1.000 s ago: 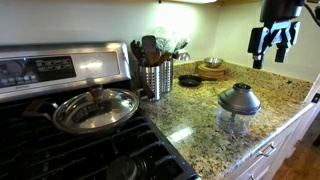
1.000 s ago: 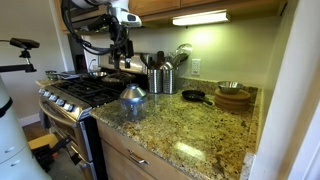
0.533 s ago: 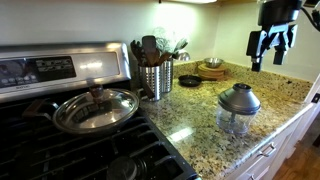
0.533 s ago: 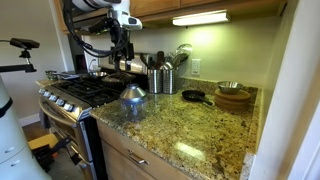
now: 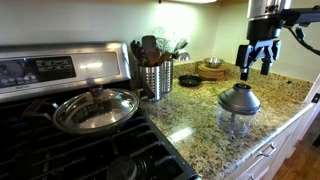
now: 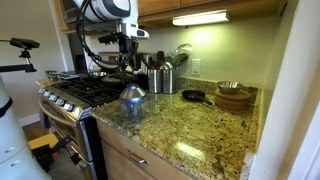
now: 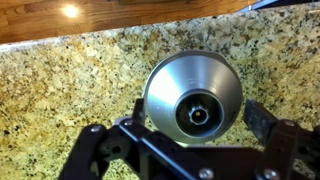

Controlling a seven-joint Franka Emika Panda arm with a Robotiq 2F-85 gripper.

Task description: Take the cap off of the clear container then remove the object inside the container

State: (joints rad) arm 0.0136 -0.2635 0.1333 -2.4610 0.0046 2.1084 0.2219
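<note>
Movement since 1 s ago: gripper point(image 5: 254, 70) has come lower and closer to the cap in both exterior views. Cap, container and all other items are unchanged.
Gripper position: in the air above the cap, with open space between them, touching nothing.
Jaws: wide apart and holding nothing. In the wrist view the 2 fingers point(image 7: 95, 132) stand either side of the cap, which is seen from above.
Cap point(image 5: 239, 99): grey metal dome with an open round socket at the top, seated upright on the clear container. The socket sits near the middle of the wrist view.
Clear container point(image 5: 237, 123): standing on the granite counter point(image 5: 200, 118) near its front edge, closed by the cap and well apart from the canister.
Object: possibly a dark shape inside the container under the cap, but too small to confirm.
Stove point(image 5: 60, 145): beside the counter, carrying 1 pan with a domed lid point(image 5: 95, 108).
Utensil canister point(image 5: 153, 80): steel, at the back of the counter just beside the stove, holding dark utensils.
Other items: 1 small dark pan point(image 5: 189, 81) and stacked wooden plates with a metal bowl on top at the back of the counter.
</note>
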